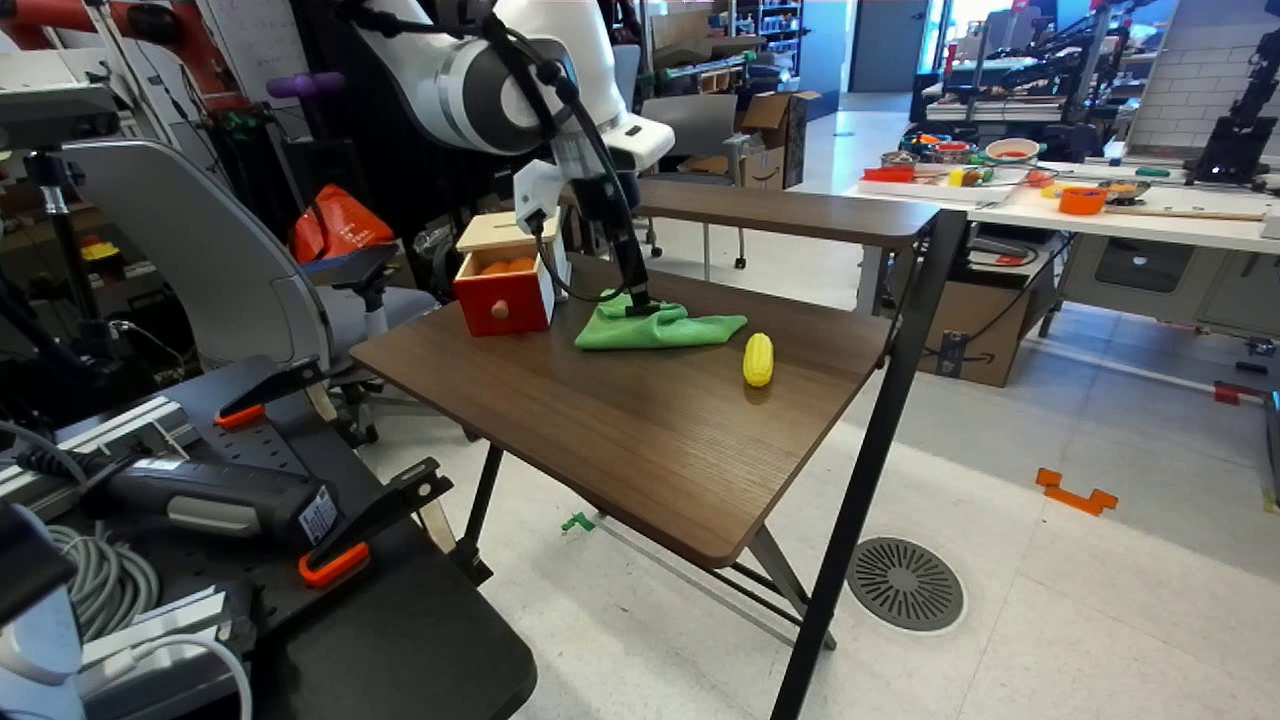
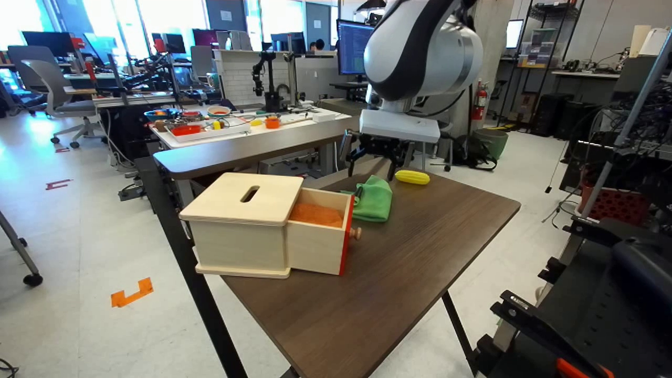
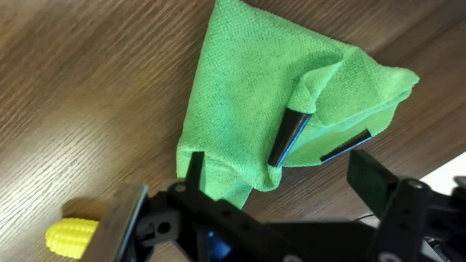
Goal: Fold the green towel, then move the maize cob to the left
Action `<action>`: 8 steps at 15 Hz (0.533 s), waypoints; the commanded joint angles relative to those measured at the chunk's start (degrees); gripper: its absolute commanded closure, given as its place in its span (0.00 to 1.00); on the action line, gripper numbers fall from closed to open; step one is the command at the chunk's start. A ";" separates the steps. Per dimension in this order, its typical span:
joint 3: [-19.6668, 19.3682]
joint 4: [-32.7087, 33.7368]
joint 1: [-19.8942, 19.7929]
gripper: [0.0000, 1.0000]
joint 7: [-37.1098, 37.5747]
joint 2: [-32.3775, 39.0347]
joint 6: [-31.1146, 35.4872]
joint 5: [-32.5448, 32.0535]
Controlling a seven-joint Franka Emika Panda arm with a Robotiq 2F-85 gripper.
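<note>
The green towel lies rumpled and partly folded over on the brown table; it also shows in an exterior view and in the wrist view. Two black strips with blue edges show on the towel. My gripper is open with its fingers wide apart and nothing between them. It points down at the towel, also in both exterior views; it does not touch the cloth. The yellow maize cob lies apart beside the towel, also seen in an exterior view and partly hidden in the wrist view.
A wooden box with a red-fronted drawer pulled open stands beside the towel. Orange contents show in the drawer. A raised shelf runs along one side of the table, held by a black slanted leg.
</note>
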 commanded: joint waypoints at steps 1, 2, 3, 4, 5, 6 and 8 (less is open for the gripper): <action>2.59 -9.73 -2.94 0.00 -7.37 -9.47 -0.43 1.22; 4.19 -11.74 -4.81 0.00 -11.04 -11.81 -1.72 1.19; 5.65 -13.04 -6.75 0.00 -14.74 -13.38 -2.82 1.28; 7.76 -13.85 -9.35 0.00 -19.09 -14.79 -4.89 1.92; 9.94 -14.17 -12.09 0.00 -23.34 -15.73 -7.18 3.03; 10.84 -13.70 -14.05 0.00 -27.04 -16.14 -10.21 3.23; 12.13 -11.87 -17.73 0.00 -35.31 -16.22 -16.78 4.60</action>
